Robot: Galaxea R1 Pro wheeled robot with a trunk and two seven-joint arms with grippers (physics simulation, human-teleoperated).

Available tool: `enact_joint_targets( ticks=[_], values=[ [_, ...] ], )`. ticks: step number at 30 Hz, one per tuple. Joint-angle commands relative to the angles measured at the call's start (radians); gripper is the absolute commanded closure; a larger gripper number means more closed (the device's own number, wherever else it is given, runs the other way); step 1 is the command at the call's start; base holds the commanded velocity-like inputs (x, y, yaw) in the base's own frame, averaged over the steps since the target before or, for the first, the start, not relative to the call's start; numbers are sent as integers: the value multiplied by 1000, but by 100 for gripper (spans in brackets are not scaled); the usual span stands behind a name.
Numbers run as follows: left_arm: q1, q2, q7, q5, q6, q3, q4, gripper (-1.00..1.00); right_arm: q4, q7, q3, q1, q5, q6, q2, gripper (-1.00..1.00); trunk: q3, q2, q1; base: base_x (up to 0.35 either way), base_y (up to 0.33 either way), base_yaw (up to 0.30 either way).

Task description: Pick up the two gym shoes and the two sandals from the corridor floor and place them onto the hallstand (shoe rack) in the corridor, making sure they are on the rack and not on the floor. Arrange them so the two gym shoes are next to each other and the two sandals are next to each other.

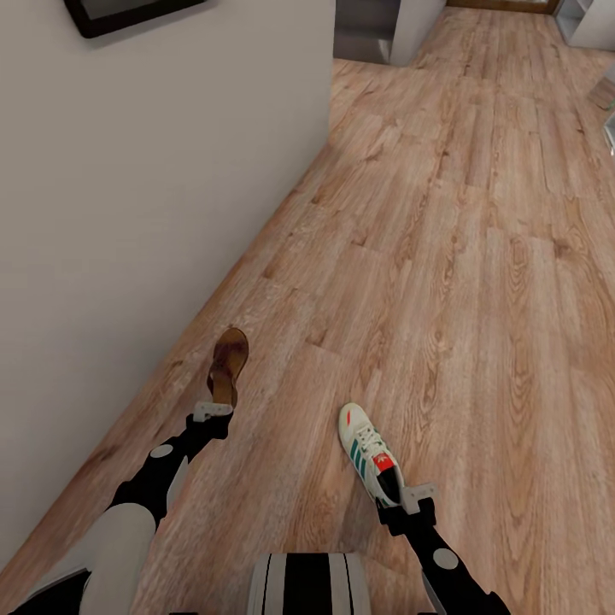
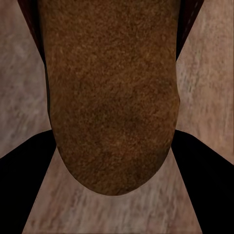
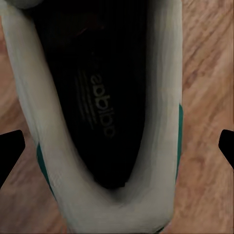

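A brown sandal (image 1: pixel 229 359) sticks out ahead of my left gripper (image 1: pixel 213 412), which is shut on its heel end. In the left wrist view the sandal's brown sole (image 2: pixel 112 97) lies between the two black fingers (image 2: pixel 19 165). My right gripper (image 1: pixel 408 497) is open around the heel of a white gym shoe (image 1: pixel 367 453) with green stripes and a red tongue patch. The right wrist view looks down into the gym shoe's dark opening (image 3: pixel 97 107). The sandal hangs over the wood-grain corridor floor (image 1: pixel 478 256), and the gym shoe is on it. The second sandal, the second gym shoe and the hallstand are out of view.
A plain pale wall (image 1: pixel 128 171) runs along the left, close to my left arm, with a dark frame (image 1: pixel 128 13) on it. The floor stretches away ahead and to the right. Pale grey corners stand at the far end (image 1: pixel 410 26) and far right (image 1: pixel 589 21).
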Motion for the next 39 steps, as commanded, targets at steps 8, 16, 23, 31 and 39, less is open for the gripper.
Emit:
enact_joint_targets(
  ticks=[8,16,23,31,39],
  values=[
    [-1,-1,-7,-10,-11,9,0,100,0,1,-2,0,7,-3,0,-100,-1,0,0,44,0,0],
    [-1,-1,-7,-10,-12,9,-1,100,0,1,-1,0,7,-3,0,-100,-1,0,0,4,0,0],
    [-1,-1,-8,-10,-14,9,0,100,0,2,-1,0,7,-3,0,-100,-1,0,0,0,0,0],
    [-1,0,-10,-10,-16,9,0,100,0,2,-1,0,7,-3,0,100,-1,0,0,0,0,0],
    [-1,0,-9,-9,-17,9,-1,100,0,1,-2,0,7,-3,0,100,-1,0,0,0,0,0]
  ],
)
